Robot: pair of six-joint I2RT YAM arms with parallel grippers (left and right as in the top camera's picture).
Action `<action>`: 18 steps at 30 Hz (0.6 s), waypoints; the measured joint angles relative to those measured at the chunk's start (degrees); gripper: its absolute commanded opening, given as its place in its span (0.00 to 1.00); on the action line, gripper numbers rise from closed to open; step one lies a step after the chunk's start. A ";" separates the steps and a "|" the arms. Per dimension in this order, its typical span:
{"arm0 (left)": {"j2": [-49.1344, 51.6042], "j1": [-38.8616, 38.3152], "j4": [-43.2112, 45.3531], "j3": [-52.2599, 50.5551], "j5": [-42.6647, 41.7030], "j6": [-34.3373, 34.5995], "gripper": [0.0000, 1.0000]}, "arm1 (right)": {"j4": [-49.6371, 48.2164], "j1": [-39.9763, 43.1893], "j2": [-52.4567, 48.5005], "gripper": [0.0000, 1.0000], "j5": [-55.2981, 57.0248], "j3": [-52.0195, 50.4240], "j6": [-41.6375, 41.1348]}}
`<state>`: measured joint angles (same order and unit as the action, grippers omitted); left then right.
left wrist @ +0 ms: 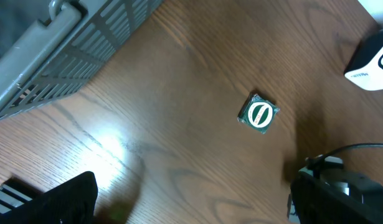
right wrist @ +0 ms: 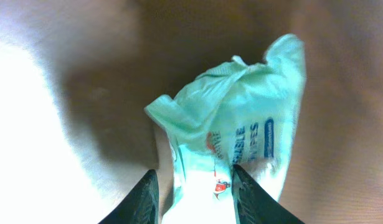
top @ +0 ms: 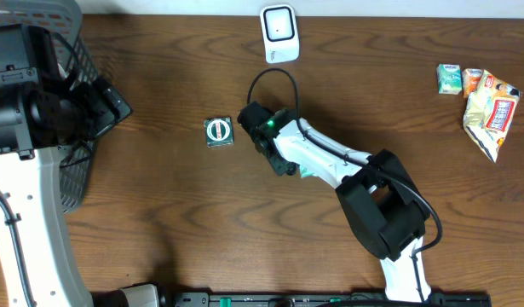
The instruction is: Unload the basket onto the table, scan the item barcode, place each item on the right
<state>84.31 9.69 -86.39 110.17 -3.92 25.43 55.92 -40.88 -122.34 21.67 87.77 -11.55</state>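
Observation:
A crumpled pale green packet [right wrist: 241, 118] with blue and red print lies on the wooden table, between the fingers of my right gripper [right wrist: 195, 173]. The jaws stand apart: the right finger is against the packet and a gap shows by the left finger. From overhead only a sliver of the packet [top: 306, 174] shows beside the right gripper [top: 285, 164]. The white barcode scanner [top: 279, 32] stands at the table's back edge, and its corner [left wrist: 373, 59] shows in the left wrist view. My left gripper [left wrist: 191, 214] is wide open over bare wood at the far left.
A small green square pack with a white round label [top: 219, 131] [left wrist: 260, 114] lies left of the right gripper. A grey slatted basket [top: 74, 51] stands at the back left. Two small boxes [top: 450, 78] and snack packets [top: 492, 112] lie at the far right.

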 measured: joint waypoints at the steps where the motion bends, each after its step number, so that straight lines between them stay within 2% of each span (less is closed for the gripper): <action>1: 0.00 0.00 0.02 0.00 0.00 0.00 0.98 | 1.64 -0.07 0.00 0.60 -2.86 1.38 -0.59; 4: 0.00 0.00 0.00 0.00 0.00 0.00 0.98 | 4.70 0.15 0.17 0.77 -7.41 6.19 -0.87; 6: 0.00 0.00 0.04 0.00 0.00 0.00 0.98 | 6.78 1.31 0.85 0.79 -9.25 10.67 -1.16; 11: 0.00 0.00 0.00 0.00 -0.02 0.00 0.98 | 7.04 6.86 2.21 0.58 -12.09 12.48 0.35; 13: 0.00 0.00 0.00 0.00 0.00 0.00 0.98 | 6.67 9.64 2.21 0.52 -14.56 10.78 2.19; 15: 0.00 0.00 0.00 0.00 -0.02 0.00 0.98 | 6.38 11.32 2.19 0.41 -16.98 7.87 4.57; 18: 0.00 0.00 -0.02 0.00 0.00 0.00 0.98 | 4.44 11.69 2.19 0.44 -19.21 3.34 6.03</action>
<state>84.31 9.69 -86.41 110.17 -3.92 25.43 60.36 -29.19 -120.16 2.46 91.11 -5.52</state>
